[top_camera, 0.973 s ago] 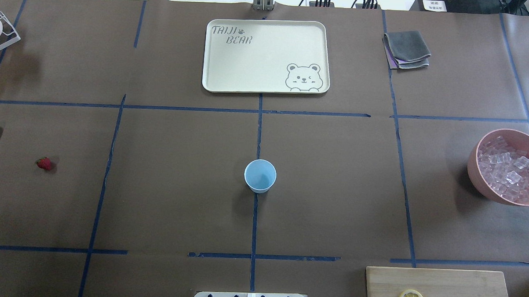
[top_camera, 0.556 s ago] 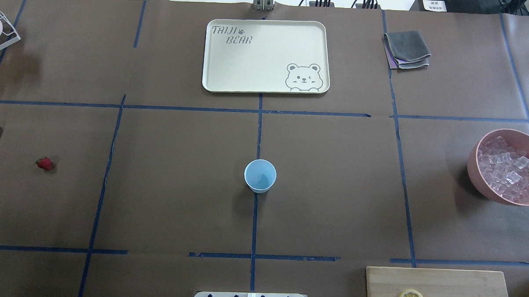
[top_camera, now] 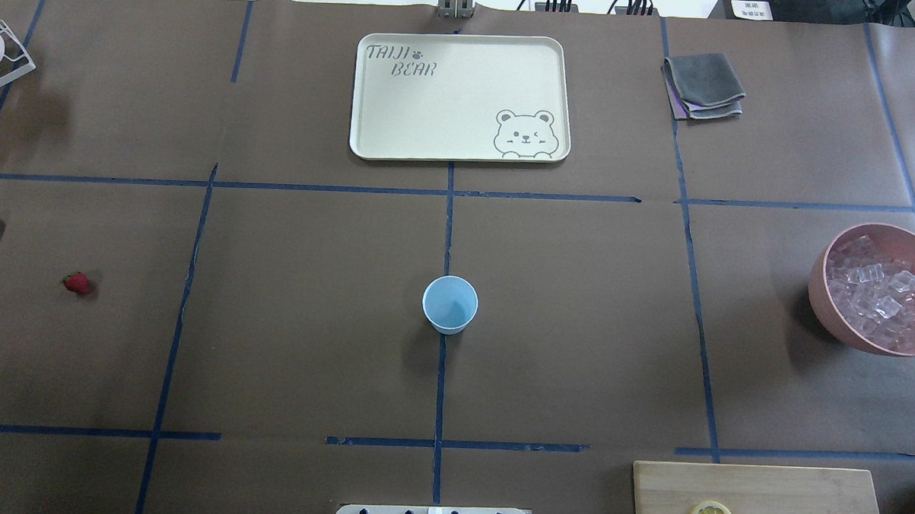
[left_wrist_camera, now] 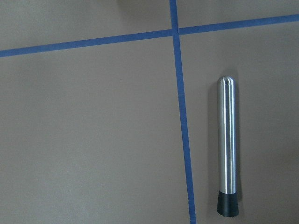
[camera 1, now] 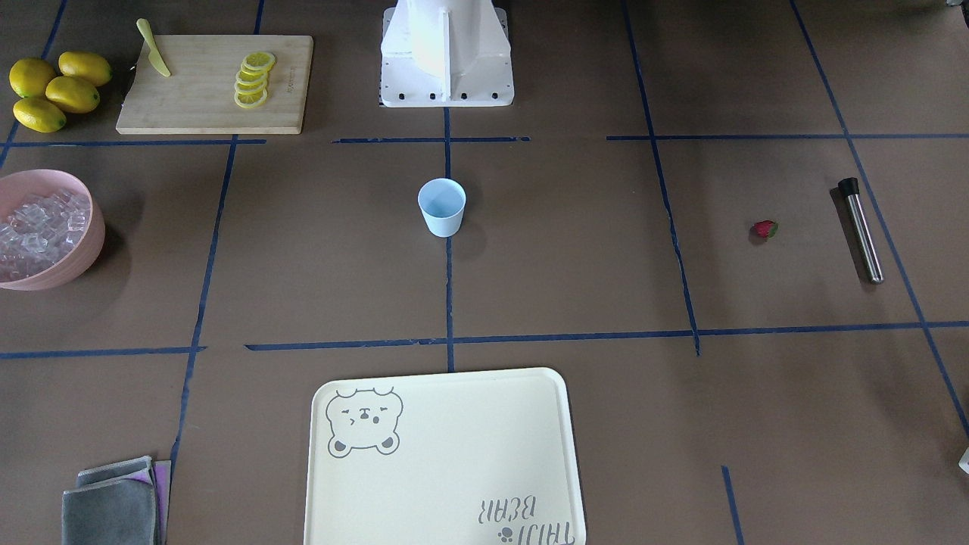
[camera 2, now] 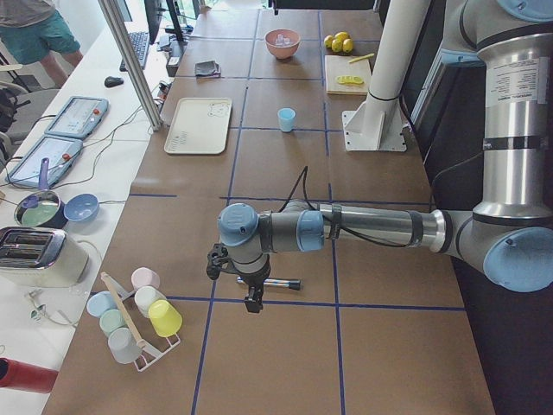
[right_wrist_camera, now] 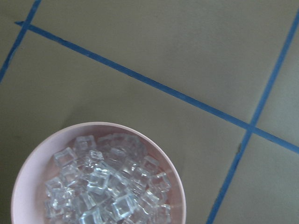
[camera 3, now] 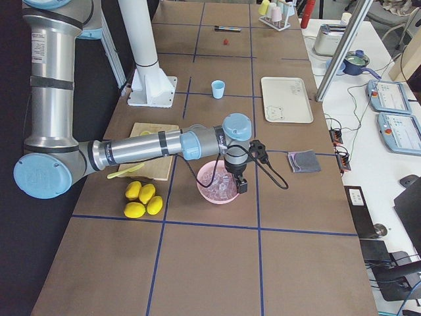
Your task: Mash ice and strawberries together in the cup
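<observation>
The light blue cup stands upright at mid-table, roughly between the two grippers and well apart from both. The strawberry lies on the brown table cover near the left gripper, on the side toward the cup. That gripper hangs above a steel muddler, which lies flat and off to one side of centre in the left wrist view. The ice is piled in the pink bowl, beneath the right gripper and a little off-centre. Only the side views show the grippers, and both are wide open. A cream tray lies beyond the cup, far from both.
</observation>
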Tool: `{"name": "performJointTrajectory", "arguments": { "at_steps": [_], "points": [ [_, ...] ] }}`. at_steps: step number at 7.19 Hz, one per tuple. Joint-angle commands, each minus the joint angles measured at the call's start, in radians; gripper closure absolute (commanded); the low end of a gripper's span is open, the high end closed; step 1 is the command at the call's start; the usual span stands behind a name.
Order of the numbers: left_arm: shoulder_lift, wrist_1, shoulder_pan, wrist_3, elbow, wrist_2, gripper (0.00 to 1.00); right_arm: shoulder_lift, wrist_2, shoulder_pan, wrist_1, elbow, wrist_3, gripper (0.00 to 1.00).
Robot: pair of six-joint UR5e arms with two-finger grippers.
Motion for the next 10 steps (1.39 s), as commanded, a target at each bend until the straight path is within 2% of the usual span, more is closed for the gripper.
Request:
{"name": "performJointTrajectory", "arguments": {
  "at_steps": [1, 4, 10],
  "points": [
    [0.0, 0.001, 0.022, -0.002, 0.011, -0.002, 0.0, -0.001, -0.067, -0.139, 0.108, 0.003, 0.007, 0.01],
    [0.0, 0.001, 0.023, 0.0, 0.014, 0.0, 0.0, 0.002, -0.166, -0.254, 0.112, 0.017, 0.03, 0.01],
    [-0.003, 0.001, 0.023, 0.0, 0.017, 0.0, 0.0, -0.009, -0.169, -0.313, 0.11, -0.044, 0.021, 0.08]
  ]
}}
